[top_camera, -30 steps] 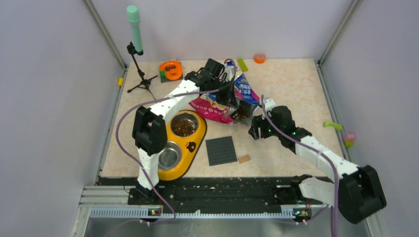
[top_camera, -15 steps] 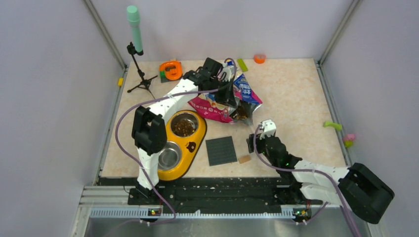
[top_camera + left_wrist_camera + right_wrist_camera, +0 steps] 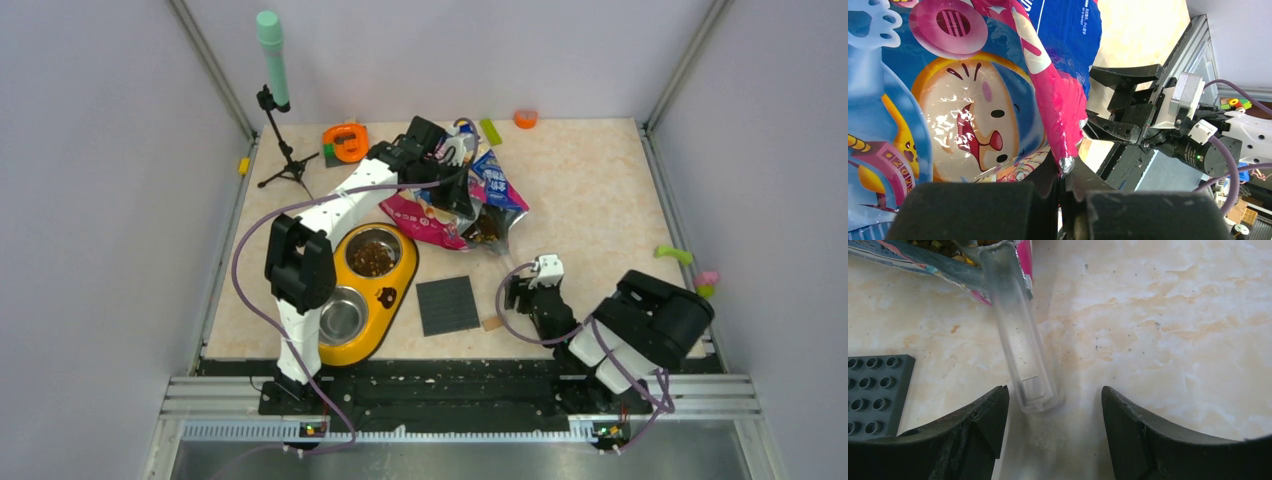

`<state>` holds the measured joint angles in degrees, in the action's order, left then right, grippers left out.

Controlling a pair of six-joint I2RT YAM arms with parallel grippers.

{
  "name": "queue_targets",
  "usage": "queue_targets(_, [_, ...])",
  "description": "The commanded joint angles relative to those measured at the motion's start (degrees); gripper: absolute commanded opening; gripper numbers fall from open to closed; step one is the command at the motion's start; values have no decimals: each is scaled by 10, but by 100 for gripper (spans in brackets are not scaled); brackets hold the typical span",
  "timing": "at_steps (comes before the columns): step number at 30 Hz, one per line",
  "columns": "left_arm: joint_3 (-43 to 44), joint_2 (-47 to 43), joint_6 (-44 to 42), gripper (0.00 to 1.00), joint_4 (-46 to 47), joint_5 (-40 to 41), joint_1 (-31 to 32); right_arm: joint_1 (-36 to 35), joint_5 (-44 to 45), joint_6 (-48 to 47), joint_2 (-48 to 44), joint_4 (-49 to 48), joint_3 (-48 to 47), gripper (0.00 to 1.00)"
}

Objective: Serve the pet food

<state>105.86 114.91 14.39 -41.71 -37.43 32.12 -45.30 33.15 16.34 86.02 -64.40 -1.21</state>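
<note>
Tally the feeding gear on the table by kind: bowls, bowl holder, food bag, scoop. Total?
Round steel bowls: 2 (far one holds brown kibble, near one empty)
Yellow plastic bowl holder: 1
Glossy blue-pink cartoon-cat food bag: 1
Clear plastic scoop, only its handle showing: 1
Total: 5

Pale lilac-grey walls (image 3: 90,220) on three sides, metal corner posts (image 3: 212,70). Beige marbled tabletop (image 3: 590,190) (speckled, evenly lit). Black rail (image 3: 450,388) along near edge.

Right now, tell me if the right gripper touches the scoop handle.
Apart. Right wrist view: the scoop handle lies between the right gripper's open fingers, table showing both sides.
</note>
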Motion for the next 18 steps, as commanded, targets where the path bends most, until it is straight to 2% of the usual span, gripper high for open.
queue_targets(1, [-10, -39, -27, 0, 14, 19, -18, -13, -3, -24, 94, -234, 8, 68])
queue_targets(4, [-14, -41, -32, 0, 15, 21, -20, -15, -11, -53, 194, -339, 2, 68])
queue_targets(7, [-13, -39, -35, 0, 13, 21, -20, -16, -25, -70, 246, -341, -24, 68])
queue_targets(14, [-8, -37, -37, 0, 13, 21, -21, -14, -67, -113, 266, -342, -44, 67])
queue_targets(18, [-8, -34, -32, 0, 17, 15, -21, 8, -107, -100, 276, -342, -42, 66])
